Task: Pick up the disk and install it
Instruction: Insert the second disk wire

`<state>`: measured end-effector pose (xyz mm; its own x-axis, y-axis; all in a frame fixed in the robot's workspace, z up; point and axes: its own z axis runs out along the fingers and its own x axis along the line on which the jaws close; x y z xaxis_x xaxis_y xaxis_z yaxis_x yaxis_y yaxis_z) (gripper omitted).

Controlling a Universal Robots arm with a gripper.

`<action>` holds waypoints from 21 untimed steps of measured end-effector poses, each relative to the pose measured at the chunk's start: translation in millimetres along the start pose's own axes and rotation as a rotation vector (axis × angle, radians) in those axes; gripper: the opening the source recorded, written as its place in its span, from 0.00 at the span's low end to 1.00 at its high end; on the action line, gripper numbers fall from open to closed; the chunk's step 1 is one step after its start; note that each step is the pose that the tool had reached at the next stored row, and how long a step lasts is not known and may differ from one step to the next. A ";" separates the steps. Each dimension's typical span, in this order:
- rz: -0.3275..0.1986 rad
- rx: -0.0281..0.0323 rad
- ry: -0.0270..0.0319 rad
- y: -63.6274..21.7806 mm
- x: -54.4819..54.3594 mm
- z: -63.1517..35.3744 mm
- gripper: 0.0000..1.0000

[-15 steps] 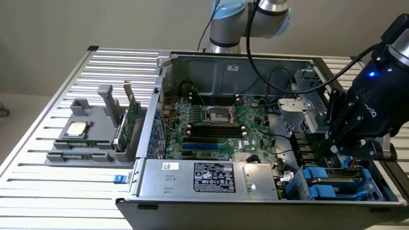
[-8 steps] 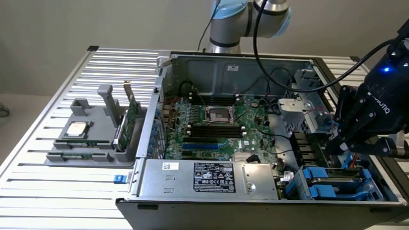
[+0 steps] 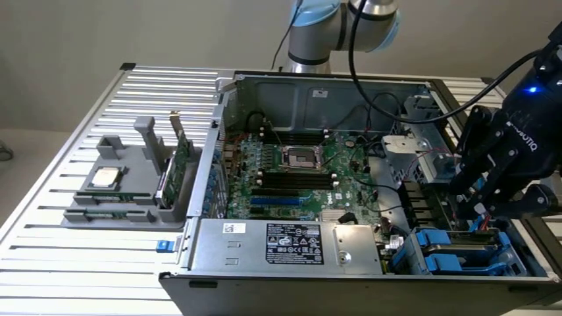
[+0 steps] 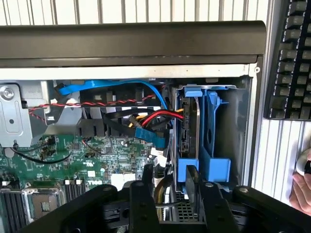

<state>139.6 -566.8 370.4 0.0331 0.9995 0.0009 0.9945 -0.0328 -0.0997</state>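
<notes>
The disk (image 4: 190, 127) stands on edge in its blue carrier frame (image 4: 187, 169), seated in the drive bay at the front corner of the open computer case (image 3: 263, 280). In the exterior view the disk (image 3: 465, 239) lies between blue rails at the case's lower right. My black gripper (image 3: 481, 209) hangs just above that bay. In the wrist view my gripper (image 4: 170, 187) has its fingers (image 4: 147, 180) spread apart with cables and part of the blue carrier in the gap. One fingertip sits close against the end of the carrier.
Red, blue and black cables (image 4: 146, 119) crowd the space beside the bay. A grey stand (image 3: 123, 204) at the exterior view's left holds a processor chip (image 3: 105, 176) and a green card (image 3: 180, 164). A keyboard (image 4: 291, 58) and a person's hand (image 4: 302, 187) lie outside the case.
</notes>
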 end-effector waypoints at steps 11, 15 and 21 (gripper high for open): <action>0.006 -0.0007 -0.0183 9.9 11.2 -8.1 0.42; 0.009 -0.0015 -0.0418 14.9 12.2 -9.0 0.42; 0.012 -0.0023 -0.0629 18.6 13.3 -9.4 0.42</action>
<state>159.5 -554.2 377.8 0.0386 0.9973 -0.0628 0.9943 -0.0446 -0.0971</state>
